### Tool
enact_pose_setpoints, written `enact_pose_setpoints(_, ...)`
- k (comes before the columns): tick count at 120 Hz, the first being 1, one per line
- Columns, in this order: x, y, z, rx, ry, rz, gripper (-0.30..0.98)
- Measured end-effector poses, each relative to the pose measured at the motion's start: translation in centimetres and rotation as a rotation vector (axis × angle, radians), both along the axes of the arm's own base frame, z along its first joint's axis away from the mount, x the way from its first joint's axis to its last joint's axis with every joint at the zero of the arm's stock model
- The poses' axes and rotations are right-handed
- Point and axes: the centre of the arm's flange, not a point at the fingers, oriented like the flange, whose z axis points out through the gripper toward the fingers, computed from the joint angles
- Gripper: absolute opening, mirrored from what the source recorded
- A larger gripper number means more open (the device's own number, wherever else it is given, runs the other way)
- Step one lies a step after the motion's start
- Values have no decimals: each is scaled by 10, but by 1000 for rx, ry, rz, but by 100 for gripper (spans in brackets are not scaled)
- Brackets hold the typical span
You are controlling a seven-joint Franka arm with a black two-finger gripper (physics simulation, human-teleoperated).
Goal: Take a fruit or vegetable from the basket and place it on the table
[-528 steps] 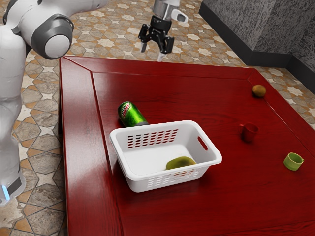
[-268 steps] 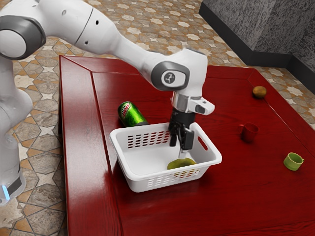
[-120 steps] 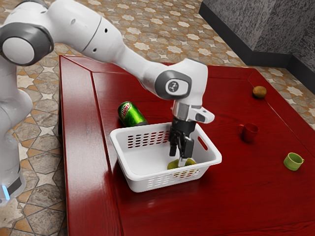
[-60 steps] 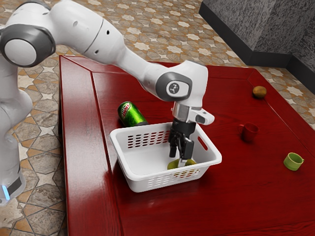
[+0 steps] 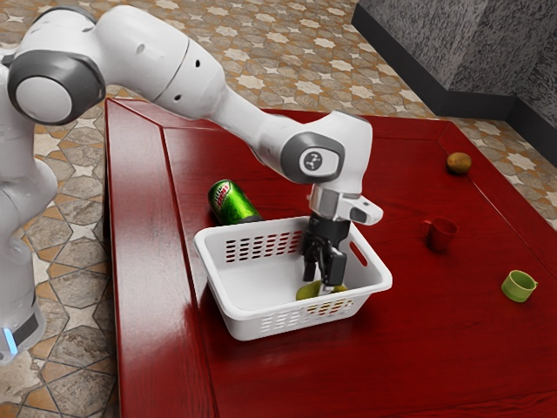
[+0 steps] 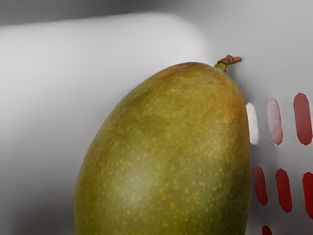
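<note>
In the exterior view my gripper (image 5: 324,277) reaches down inside the white basket (image 5: 228,292), at the end toward the exterior view's right. It is right at the green mango (image 5: 305,292), covering part of it; where the far fingertip stands is hidden. The mango lies low in the basket, seen partly through the slotted side. Close under my hand in the wrist view, the mango (image 6: 166,147) shows green-yellow skin and a short brown stem, beside the basket's slotted wall (image 6: 274,156).
A green soda can (image 5: 233,203) lies behind the basket on the red table (image 5: 365,366). Toward the exterior view's right are a red mug (image 5: 441,233), a green cup (image 5: 519,286) and a brown round fruit (image 5: 458,163).
From beyond the table's far edge, my hand has come over the basket and lowered to the mango. In the last half second it has shifted slightly toward the exterior view's right.
</note>
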Motion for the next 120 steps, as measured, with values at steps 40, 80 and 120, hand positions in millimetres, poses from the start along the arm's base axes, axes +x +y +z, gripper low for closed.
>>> enact_pose_setpoints(40, 0, -4, -2, -8, 5, -2, 57)
enact_pose_setpoints(80, 2, -7, -7, -3, 12, -5, 55)
enact_pose_setpoints(120, 4, -8, -10, -4, 16, -4, 54)
